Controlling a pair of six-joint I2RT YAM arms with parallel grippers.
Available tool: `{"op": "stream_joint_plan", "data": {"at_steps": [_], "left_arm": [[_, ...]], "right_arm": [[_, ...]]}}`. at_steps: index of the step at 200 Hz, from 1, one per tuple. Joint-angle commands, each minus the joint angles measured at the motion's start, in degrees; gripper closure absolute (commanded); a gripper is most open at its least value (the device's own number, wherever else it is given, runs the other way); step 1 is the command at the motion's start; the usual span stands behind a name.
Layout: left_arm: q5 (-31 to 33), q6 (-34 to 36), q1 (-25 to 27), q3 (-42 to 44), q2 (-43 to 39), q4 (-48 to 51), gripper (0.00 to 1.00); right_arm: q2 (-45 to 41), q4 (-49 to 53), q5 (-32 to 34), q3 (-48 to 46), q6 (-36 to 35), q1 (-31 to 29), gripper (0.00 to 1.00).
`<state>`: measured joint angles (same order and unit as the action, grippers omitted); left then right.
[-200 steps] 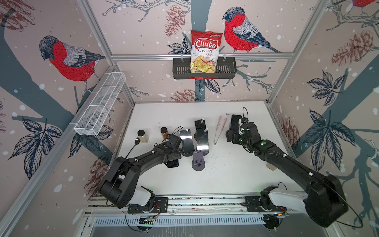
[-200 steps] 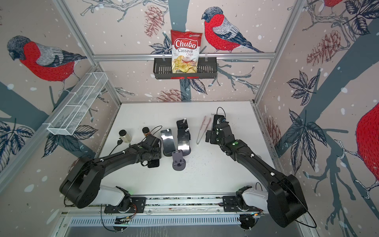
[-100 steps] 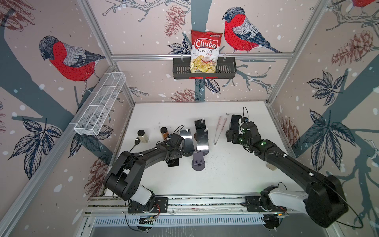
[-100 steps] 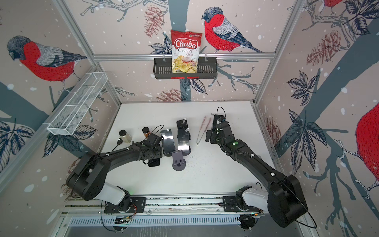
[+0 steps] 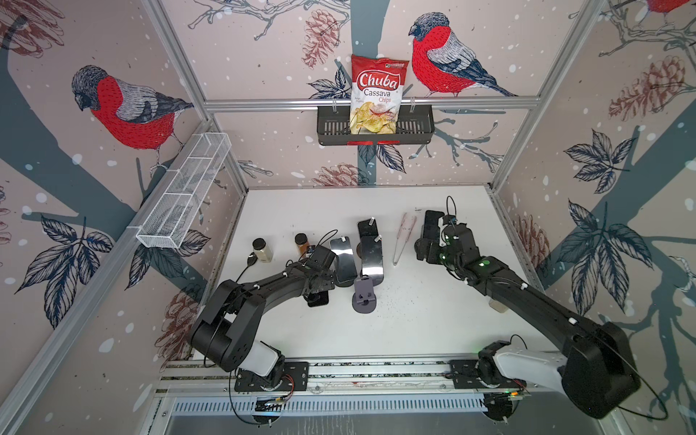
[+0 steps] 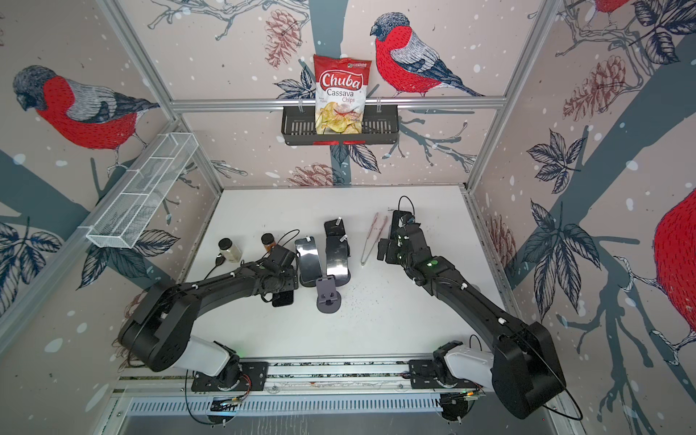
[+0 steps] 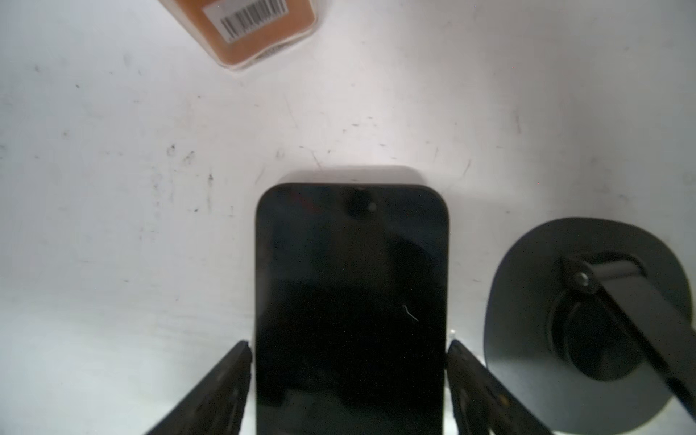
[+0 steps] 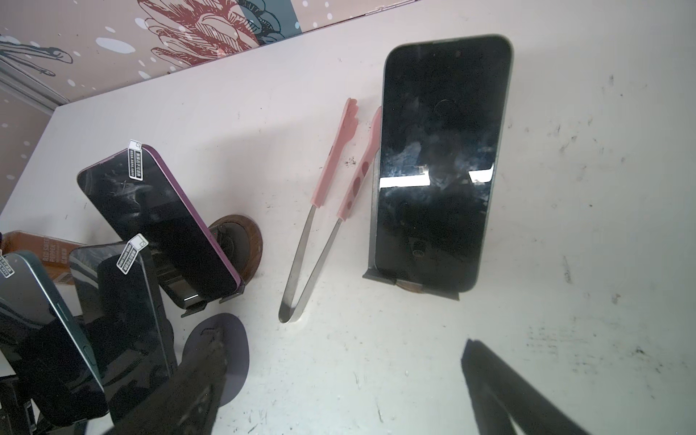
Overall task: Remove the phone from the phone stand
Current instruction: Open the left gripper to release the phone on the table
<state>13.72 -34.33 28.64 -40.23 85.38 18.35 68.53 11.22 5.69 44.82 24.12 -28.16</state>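
The phone [image 7: 350,286] lies flat on the white surface [image 5: 414,324], left of centre, between the left gripper's [image 7: 349,343] fingers. I cannot tell whether they clench it or have let go. A black stand base [image 7: 527,301] sits just to its right. The right gripper [image 8: 341,344] hangs spread and empty, right of centre.

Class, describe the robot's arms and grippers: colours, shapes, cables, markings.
The left arm and right arm are black, tubular, with white base links, thin black cables, white ties. A green light glows on the right. The left gripper and right gripper have flat black fingers.

Black phone [image 7: 352,301] — lying flat, phone stand [image 7: 587,324] beside
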Motion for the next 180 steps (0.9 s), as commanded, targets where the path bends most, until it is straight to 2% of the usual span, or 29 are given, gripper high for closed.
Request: {"op": "stream_joint_plan", "data": {"at_steps": [1, 76, 180], "left_arm": [[0.95, 0.25, -0.08, 0.13, -0.61, 0.31, 0.17], [1.29, 0.49, -0.08, 1.15, -2.29, -0.15, 0.11], [-2.23, 2.57, -0.08, 3.61, -13.69, 2.07, 0.09]], "right_arm": [[-0.35, -0.02, 0.82, 0.07, 0.49, -0.3, 0.01], [-0.88, 0.47, 1.6, 0.01, 0.8, -0.84, 0.01], [-1.01, 1.23, 1.14, 0.02, 1.21, -4.79, 0.01]]}}
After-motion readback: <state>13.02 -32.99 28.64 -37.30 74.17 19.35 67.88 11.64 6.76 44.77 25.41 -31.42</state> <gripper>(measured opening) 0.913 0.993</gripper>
